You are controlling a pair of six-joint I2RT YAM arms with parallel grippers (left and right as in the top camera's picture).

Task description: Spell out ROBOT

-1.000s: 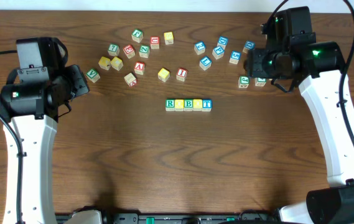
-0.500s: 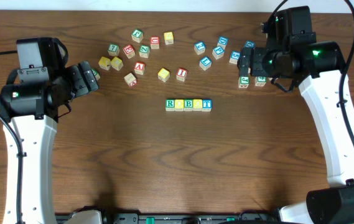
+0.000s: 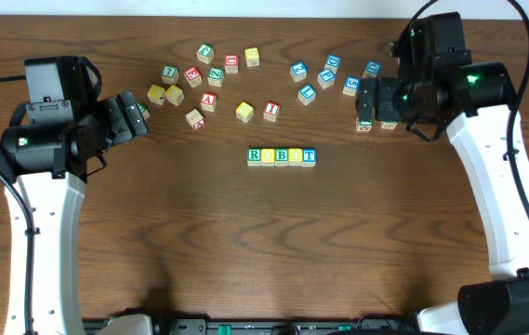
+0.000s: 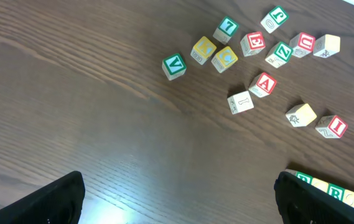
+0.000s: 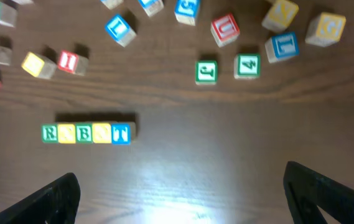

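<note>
Mid-table on the wood of the table [image 3: 264, 251], the row of blocks [image 3: 282, 156] stands as five touching pieces. We read R, B and T. The yellow ones between are faint, and we take them for O's, so we judge the word spelled. The row is set apart, which keeps it legible.

Farther off to either side, the left gripper [image 4: 180, 193] and right gripper [image 5: 180, 186] hover on raised wrists, fingers spread wide, holding nothing.

Toward the far side of the table, the loose blocks [image 3: 208, 100] lie scattered, well apart from the row.
</note>
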